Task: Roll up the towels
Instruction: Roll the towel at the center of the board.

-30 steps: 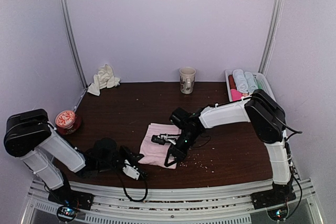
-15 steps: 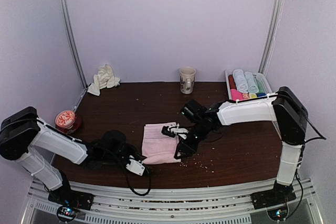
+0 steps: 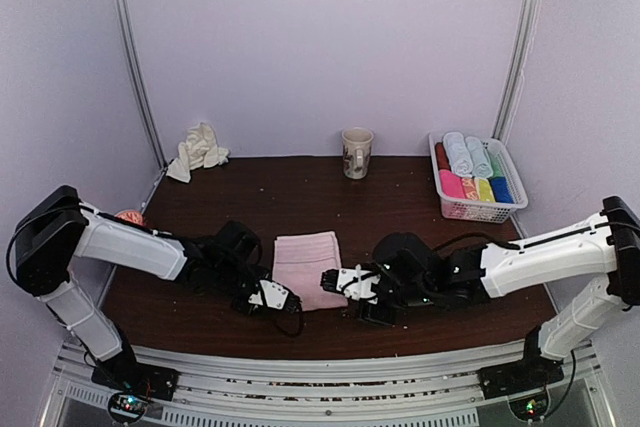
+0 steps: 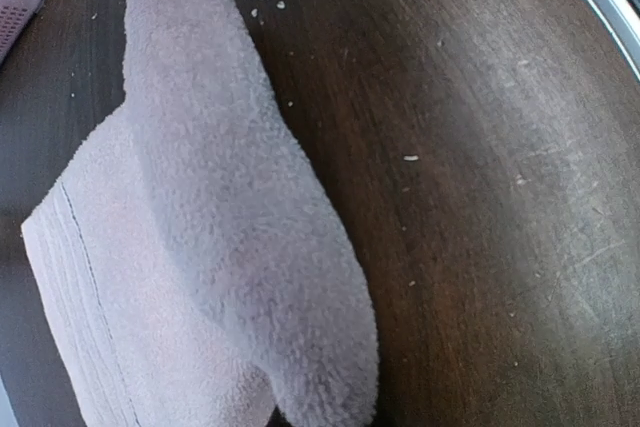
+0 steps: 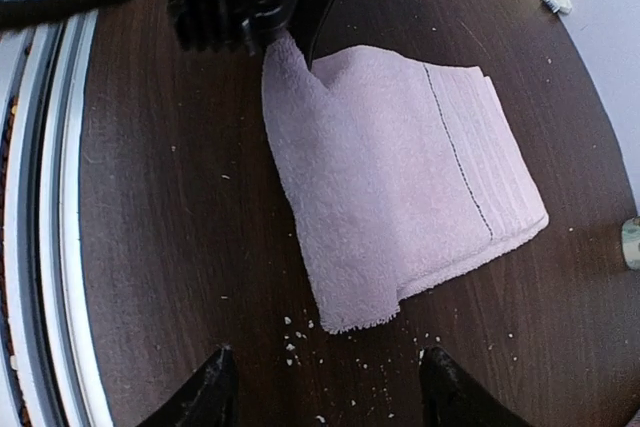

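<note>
Right gripper [image 5: 325,387] had let go of pink towel [image 3: 308,269], jaws spread; left gripper [image 5: 293,39] pinched its near corner (roll already started).

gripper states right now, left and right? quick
left gripper: closed, pinching an edge of the pale pink towel.
right gripper: open, holding nothing, just short of the towel.

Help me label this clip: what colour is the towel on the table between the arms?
Pale pink towel, clearest in the right wrist view.
</note>
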`<state>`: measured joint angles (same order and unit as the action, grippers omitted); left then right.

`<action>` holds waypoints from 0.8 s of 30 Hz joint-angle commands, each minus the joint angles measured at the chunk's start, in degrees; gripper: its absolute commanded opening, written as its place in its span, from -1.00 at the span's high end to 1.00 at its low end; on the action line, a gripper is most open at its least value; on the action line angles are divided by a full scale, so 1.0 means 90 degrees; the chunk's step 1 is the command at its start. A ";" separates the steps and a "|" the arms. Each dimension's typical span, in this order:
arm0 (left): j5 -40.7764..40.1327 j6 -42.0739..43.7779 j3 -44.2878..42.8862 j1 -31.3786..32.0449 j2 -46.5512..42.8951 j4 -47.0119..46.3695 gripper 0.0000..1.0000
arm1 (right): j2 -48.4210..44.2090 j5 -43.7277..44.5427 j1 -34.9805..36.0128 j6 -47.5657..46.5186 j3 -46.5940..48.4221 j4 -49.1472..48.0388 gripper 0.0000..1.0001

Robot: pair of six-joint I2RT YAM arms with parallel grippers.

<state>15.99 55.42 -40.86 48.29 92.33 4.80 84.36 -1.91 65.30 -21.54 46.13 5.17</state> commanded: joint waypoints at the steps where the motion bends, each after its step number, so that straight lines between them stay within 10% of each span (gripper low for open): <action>1: 0.0642 -0.0408 -0.0254 -0.0319 0.0257 0.1009 1.00 | -0.0130 0.1437 0.0468 -0.0931 -0.0517 -0.1556 -0.25; 24: 0.1640 -0.0386 -0.0890 -0.0844 0.0896 0.2027 1.00 | 0.2959 0.3621 0.1045 -0.2607 0.0719 -0.2362 -0.26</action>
<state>30.30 52.31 -49.23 41.10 98.65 17.43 108.47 27.03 74.28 -43.77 51.20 -15.09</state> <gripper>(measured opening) 0.045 0.637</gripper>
